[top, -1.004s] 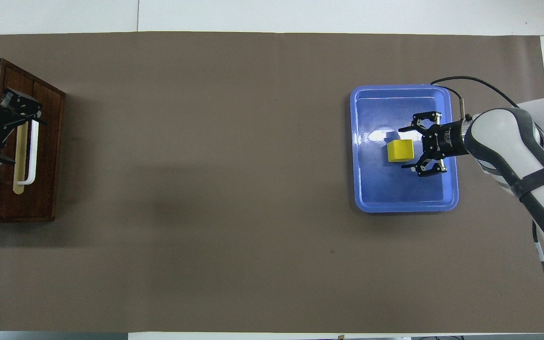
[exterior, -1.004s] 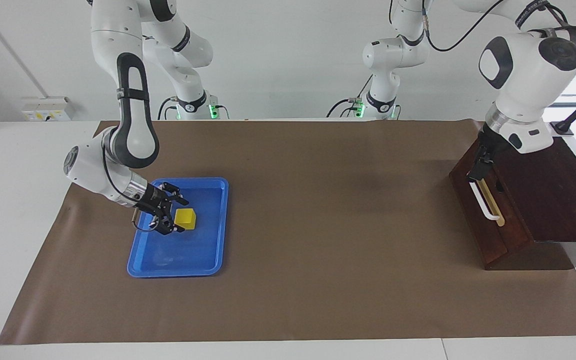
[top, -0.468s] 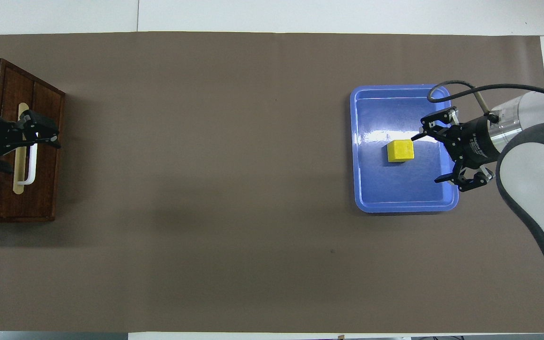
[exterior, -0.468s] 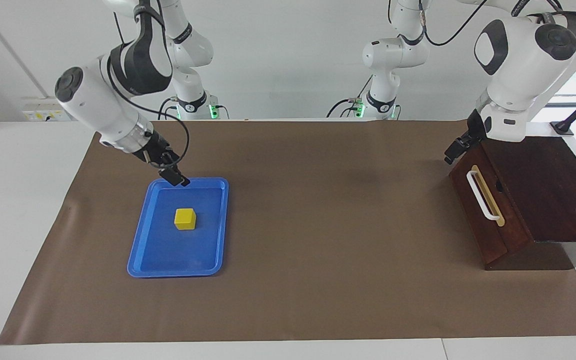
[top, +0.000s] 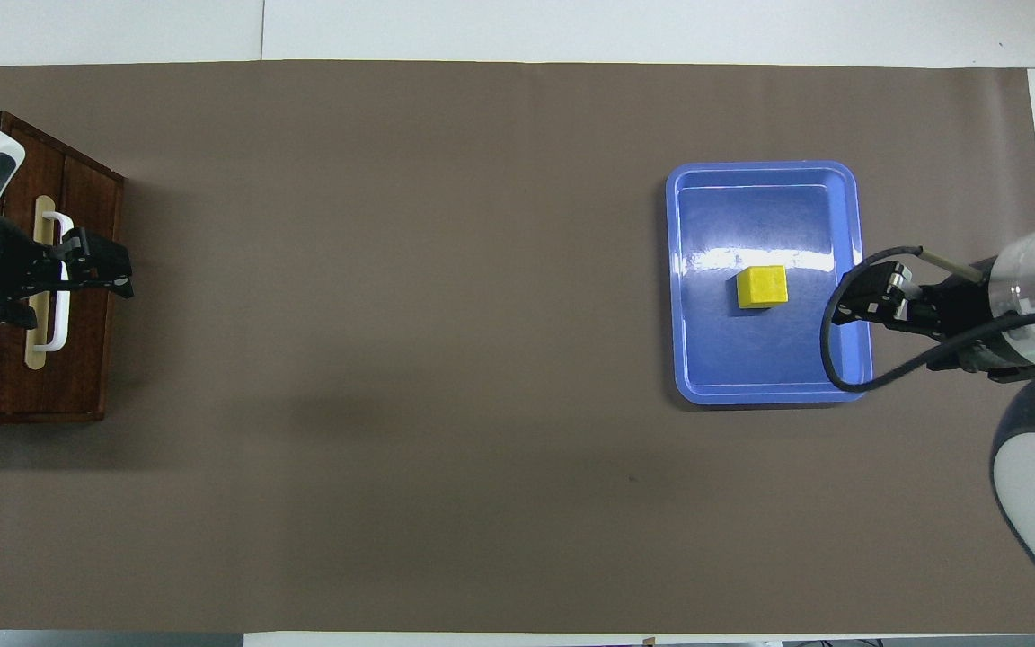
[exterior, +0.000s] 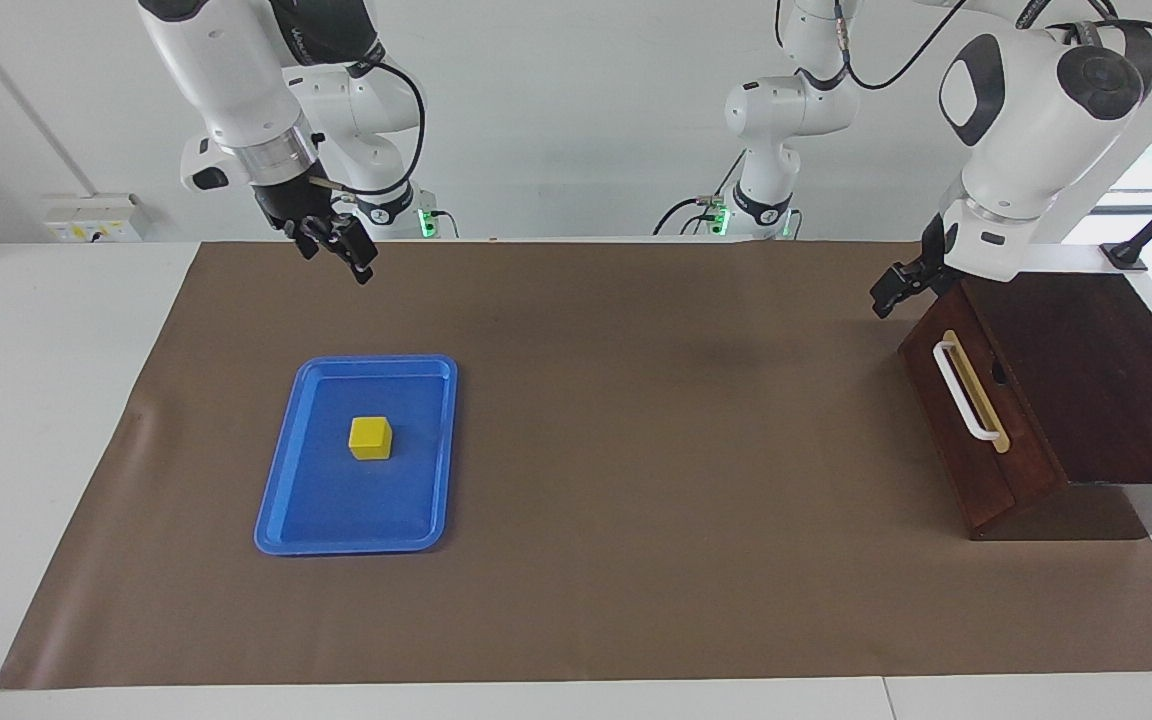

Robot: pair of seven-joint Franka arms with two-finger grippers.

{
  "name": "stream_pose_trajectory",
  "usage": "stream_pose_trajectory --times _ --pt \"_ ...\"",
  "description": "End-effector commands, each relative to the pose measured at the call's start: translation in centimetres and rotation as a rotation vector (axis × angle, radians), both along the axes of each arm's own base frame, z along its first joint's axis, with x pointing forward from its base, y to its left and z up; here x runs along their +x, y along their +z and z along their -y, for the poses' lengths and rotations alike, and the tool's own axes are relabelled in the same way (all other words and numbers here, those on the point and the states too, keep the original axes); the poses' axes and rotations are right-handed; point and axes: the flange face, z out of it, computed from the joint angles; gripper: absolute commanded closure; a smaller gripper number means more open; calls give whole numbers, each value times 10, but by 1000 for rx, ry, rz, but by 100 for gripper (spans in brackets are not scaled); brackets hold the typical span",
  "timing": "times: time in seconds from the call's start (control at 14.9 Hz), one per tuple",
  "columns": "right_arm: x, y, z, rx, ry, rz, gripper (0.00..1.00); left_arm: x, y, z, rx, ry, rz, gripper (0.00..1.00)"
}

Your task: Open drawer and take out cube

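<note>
The small yellow cube lies loose in the blue tray toward the right arm's end of the table; it also shows in the overhead view. The dark wooden drawer with its white bar handle is closed, at the left arm's end. My right gripper is empty, raised high over the mat beside the tray. My left gripper is empty, in the air beside the drawer front's upper corner, off the handle.
A brown mat covers the table. The drawer's cabinet stands at the mat's edge. The right arm's cable hangs over the tray's rim in the overhead view.
My right gripper lifted and drew back from the tray. My left gripper left the drawer's handle and rose beside the drawer front. The cube and drawer stayed put.
</note>
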Motion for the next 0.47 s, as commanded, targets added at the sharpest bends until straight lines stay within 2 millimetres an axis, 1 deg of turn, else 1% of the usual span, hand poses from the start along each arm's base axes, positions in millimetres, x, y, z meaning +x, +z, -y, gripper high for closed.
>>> stream_pose_trajectory --times 0.0,0.13,0.27,0.33,0.4 --pt "-10 3 12 -49 205 -27 0 -14 19 0 -19 -40 11 0" --pt "-10 0 14 -49 268 -26 0 -15 21 1 -23 -64 10 0" --pt "-9 0 28 -42 399 -20 0 -17 21 7 -23 -84 11 0" --pt "-6 0 36 -42 411 -11 0 -20 25 7 -32 -123 16 0" --pt "-4 -1 39 -42 407 -8 0 -22 27 8 -48 -146 15 0"
